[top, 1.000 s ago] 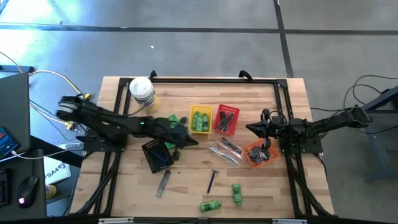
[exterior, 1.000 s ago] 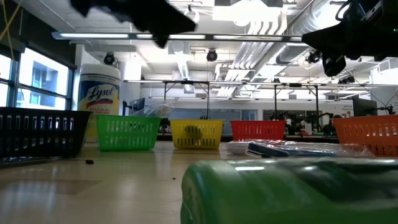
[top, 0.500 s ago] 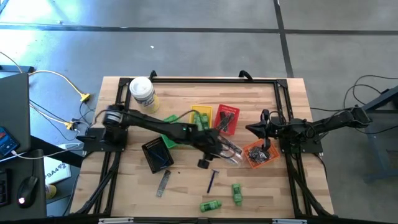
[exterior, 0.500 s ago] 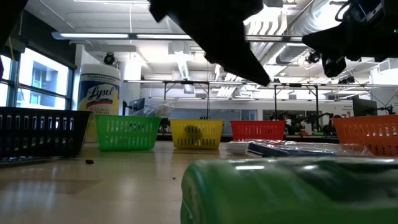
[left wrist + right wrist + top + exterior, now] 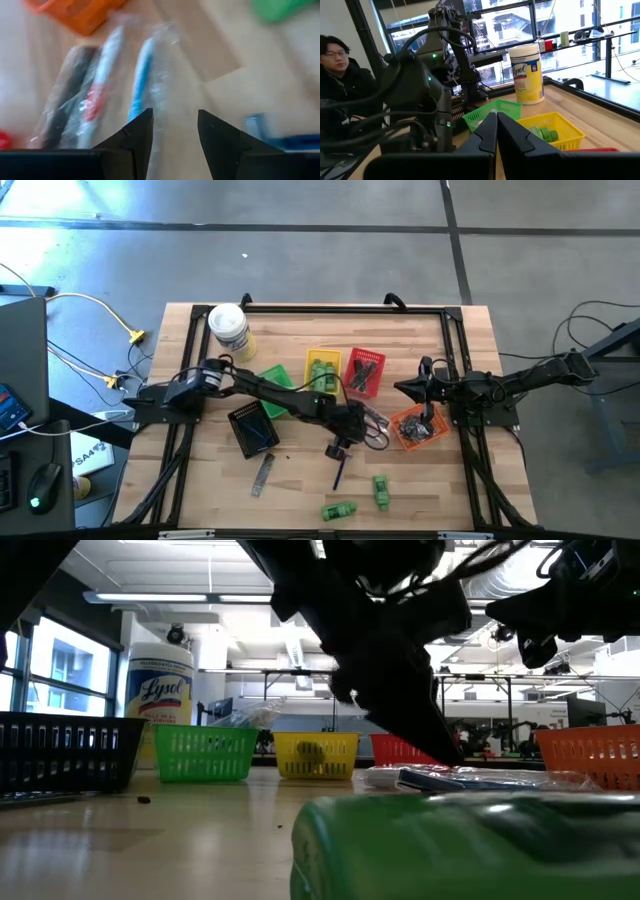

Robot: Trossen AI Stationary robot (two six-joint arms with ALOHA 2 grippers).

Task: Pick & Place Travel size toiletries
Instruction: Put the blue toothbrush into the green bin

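Wooden bench [image 5: 200, 480] carries loose green mini bottles [image 5: 381, 490] near its front edge. Behind them, the left tool [image 5: 345, 442] has swept from near the green and yellow baskets to the clear-wrapped sticks [image 5: 142, 75], fingers apart, probably the next pick. Farther right, the right tool [image 5: 405, 388] waits, fingers together.

A robotics lab on an open industrial floor: a wooden table [image 5: 300, 490] framed in black rails stands on polished grey concrete, with cables trailing beside it. Behind the table, the low view shows exposed ceiling ducts [image 5: 520, 565], strip lights and rows of more test rigs. A seated person [image 5: 342, 95] watches near large windows [image 5: 520, 22] facing city buildings.
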